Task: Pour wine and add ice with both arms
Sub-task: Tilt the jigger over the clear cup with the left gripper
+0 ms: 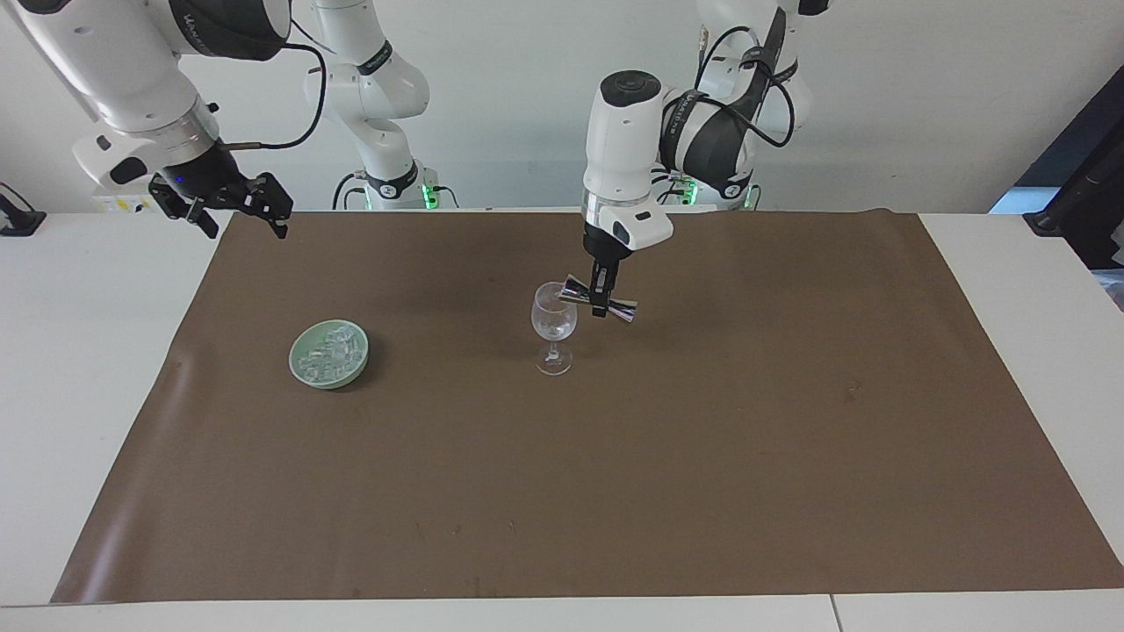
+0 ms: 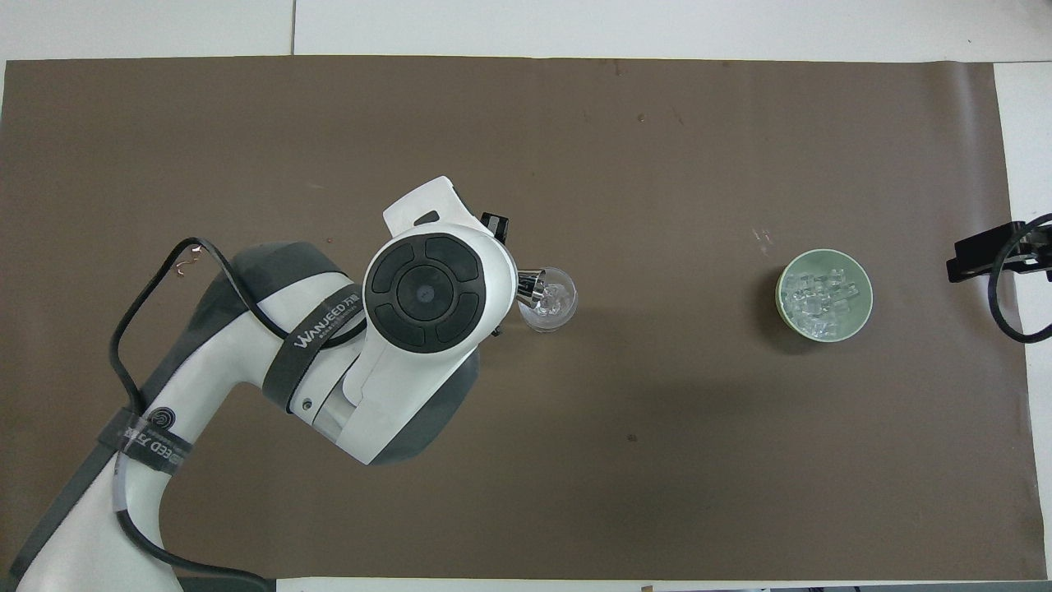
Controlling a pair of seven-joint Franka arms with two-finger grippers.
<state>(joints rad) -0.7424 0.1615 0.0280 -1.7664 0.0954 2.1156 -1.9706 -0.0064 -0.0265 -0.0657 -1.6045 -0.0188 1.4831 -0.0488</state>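
Left gripper [image 1: 601,303] clamped on the waist of a shiny metal jigger [image 1: 599,299], hanging over the brown mat [image 1: 702,439] just beside the wine glass [image 1: 554,326]. Jigger tipped nearly level, one mouth at the glass rim, the other end pointing toward the left arm's end of the table. Fingers pressed tight on the jigger's narrow middle. From overhead, most of this gripper hidden under the left arm's [image 2: 345,345] white wrist; only the jigger's mouth [image 2: 530,286] peeking out at the glass rim [image 2: 549,300].

Wine glass upright on its foot near the middle of the mat, bowl showing clear glinting contents low down, possibly liquid, hard to make out more.

Ice [image 2: 822,294] heaped in a pale green bowl [image 2: 851,325], set on the mat toward the right arm's end of the table, well apart from the glass and about as far from the robots. In the facing view, same bowl [image 1: 305,373] with whitish cubes [image 1: 332,348] piled inside.

Right gripper [image 1: 235,204] spread wide, holding nothing, raised over the mat's side edge, about halfway along it, at the right arm's [image 1: 132,79] end; waiting there, well apart from the bowl. Overhead, only a dark tip [image 2: 982,256] and cable at the frame's edge.
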